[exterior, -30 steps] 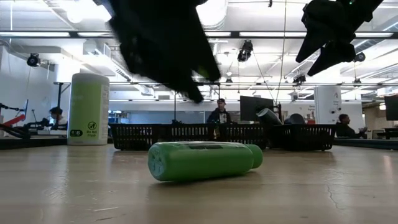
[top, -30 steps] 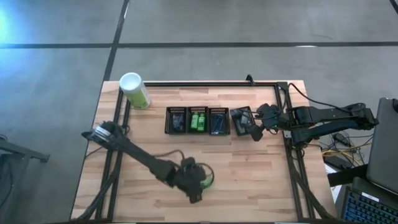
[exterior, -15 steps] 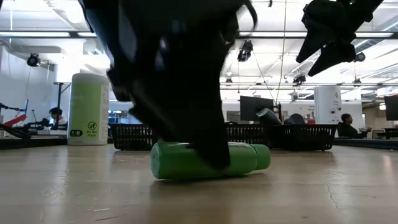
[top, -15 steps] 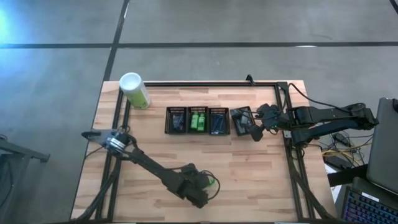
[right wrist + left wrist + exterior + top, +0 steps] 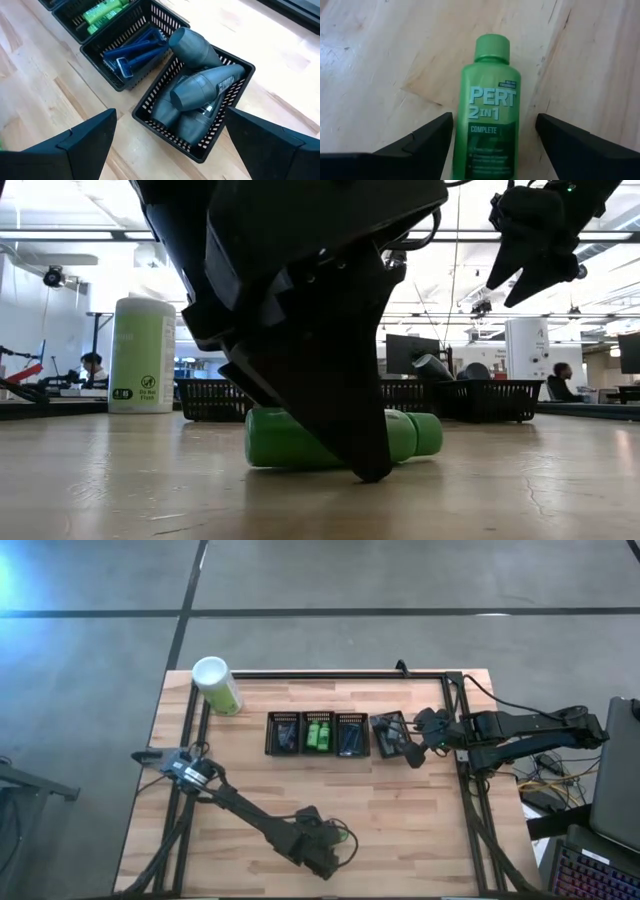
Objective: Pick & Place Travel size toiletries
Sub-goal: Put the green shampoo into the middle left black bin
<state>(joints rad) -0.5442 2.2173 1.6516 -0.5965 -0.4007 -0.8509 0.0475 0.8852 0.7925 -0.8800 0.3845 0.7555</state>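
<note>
tube (image 5: 490, 115) between left claw (image 5: 492, 145) fingers

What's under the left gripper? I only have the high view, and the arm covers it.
Observer: A bright green bottle lying on its side on the table; the left wrist view shows it between the left gripper's open fingers, not yet clamped.
Operator: Which way does its cap point?
Observer: Away from the wrist camera; in the low view the cap is at the bottle's right end.
Operator: What is the right gripper over?
Observer: It hangs open above the end bin, which holds grey oval bottles; the neighbouring bin holds blue razors.
</note>
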